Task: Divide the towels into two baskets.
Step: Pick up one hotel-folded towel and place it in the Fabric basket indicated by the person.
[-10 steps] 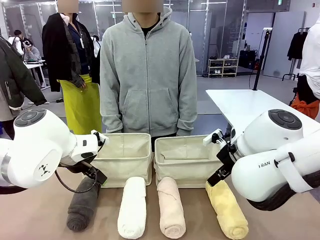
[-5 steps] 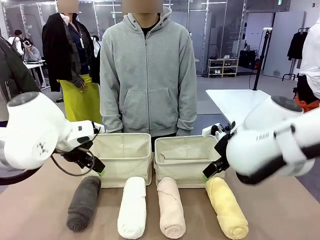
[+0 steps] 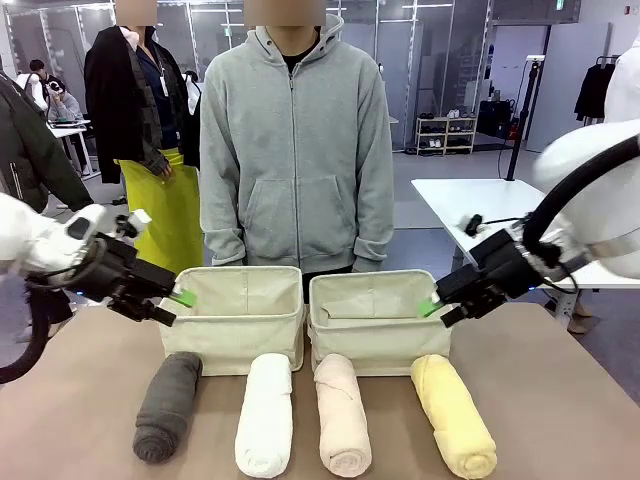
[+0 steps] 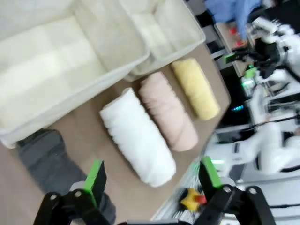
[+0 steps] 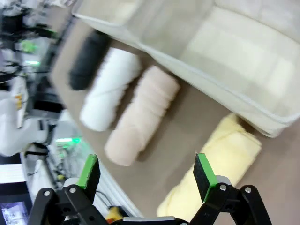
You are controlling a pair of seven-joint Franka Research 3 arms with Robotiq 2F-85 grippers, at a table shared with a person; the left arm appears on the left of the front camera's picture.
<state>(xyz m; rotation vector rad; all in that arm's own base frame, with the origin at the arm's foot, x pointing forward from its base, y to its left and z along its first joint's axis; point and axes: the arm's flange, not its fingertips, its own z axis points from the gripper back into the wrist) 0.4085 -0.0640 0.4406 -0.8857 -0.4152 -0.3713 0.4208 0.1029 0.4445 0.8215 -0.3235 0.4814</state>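
Four rolled towels lie side by side on the brown table in front of the baskets: dark grey [image 3: 167, 405], white [image 3: 265, 413], pale pink [image 3: 341, 412], yellow [image 3: 454, 415]. Two cream canvas baskets [image 3: 240, 325] [image 3: 372, 335] stand side by side behind them, both empty inside. My left gripper [image 3: 175, 307] hovers open at the left basket's outer corner, above the grey towel's far end. My right gripper [image 3: 437, 312] hovers open at the right basket's outer corner, above the yellow towel. The left wrist view looks down on the white towel [image 4: 140, 140]; the right wrist view takes in the pink [image 5: 140, 115] and yellow [image 5: 220, 164] towels.
A person in a grey hoodie [image 3: 296, 150] stands close behind the baskets at the far edge. Other people stand behind on the left. A white table [image 3: 480, 205] is at the back right. Bare table lies left and right of the towel row.
Both arms have swung outward and lifted, so their bulky bodies have left the foreground. The grippers rose from the grey and yellow towels' far ends to the baskets' outer corners. Towels have not moved.
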